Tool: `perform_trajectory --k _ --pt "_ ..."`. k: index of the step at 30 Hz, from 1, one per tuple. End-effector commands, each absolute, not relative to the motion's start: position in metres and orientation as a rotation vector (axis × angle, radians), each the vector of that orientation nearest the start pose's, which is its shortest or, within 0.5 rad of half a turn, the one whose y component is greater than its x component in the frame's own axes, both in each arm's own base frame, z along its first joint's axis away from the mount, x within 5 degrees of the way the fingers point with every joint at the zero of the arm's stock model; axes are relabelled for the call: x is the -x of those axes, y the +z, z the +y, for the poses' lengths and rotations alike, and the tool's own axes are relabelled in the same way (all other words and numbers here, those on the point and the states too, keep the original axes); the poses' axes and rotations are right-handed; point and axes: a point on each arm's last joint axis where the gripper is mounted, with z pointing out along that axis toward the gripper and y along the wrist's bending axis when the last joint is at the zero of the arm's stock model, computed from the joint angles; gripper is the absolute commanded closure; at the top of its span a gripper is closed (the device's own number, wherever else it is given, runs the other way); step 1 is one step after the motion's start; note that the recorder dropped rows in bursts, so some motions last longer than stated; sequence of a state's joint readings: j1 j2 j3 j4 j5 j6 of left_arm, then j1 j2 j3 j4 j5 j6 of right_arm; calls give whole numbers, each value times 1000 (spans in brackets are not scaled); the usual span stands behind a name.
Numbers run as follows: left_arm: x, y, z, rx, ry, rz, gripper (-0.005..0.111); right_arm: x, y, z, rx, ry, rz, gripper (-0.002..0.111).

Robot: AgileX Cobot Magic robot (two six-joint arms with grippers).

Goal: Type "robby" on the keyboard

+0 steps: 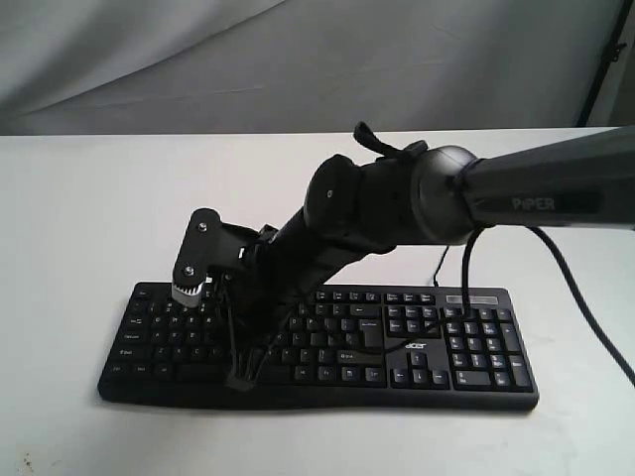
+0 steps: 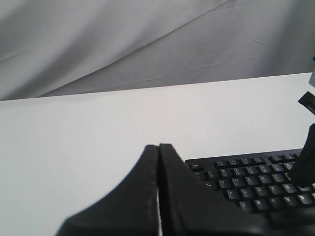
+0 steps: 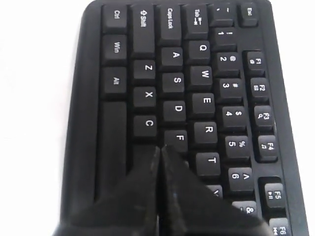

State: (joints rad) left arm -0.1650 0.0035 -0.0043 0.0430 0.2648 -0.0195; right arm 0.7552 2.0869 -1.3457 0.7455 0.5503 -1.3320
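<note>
The black keyboard (image 1: 427, 347) with white legends and an "acer" logo lies on the white table (image 1: 79, 218). My right gripper (image 1: 244, 381) reaches across to its left half, shut with nothing held, tips down at the lower letter row. In the right wrist view the right gripper (image 3: 160, 148) points between the C and F keys of the keyboard (image 3: 172, 83), and its fingers hide the keys beneath. My left gripper (image 2: 158, 146) is shut and empty, above bare table beside the keyboard's (image 2: 251, 182) Esc corner. The exterior view does not show it.
A grey cloth backdrop (image 1: 298, 59) hangs behind the table. A black stand (image 1: 605, 59) is at the back right. A dark cable (image 1: 580, 297) trails from the right arm (image 1: 516, 198) over the table right of the keyboard.
</note>
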Motion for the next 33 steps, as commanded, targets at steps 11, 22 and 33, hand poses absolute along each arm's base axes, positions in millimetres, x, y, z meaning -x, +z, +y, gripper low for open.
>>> perform_trajectory --k 11,22,33 --pt "-55 190 -8 -161 -97 1736 107 -287 125 317 1820 524 1944 108" --pt "-55 190 -8 -161 -97 1736 107 -287 115 317 1834 530 1966 108" --pt "-55 190 -8 -161 -97 1736 107 -286 139 316 1827 516 1913 108"
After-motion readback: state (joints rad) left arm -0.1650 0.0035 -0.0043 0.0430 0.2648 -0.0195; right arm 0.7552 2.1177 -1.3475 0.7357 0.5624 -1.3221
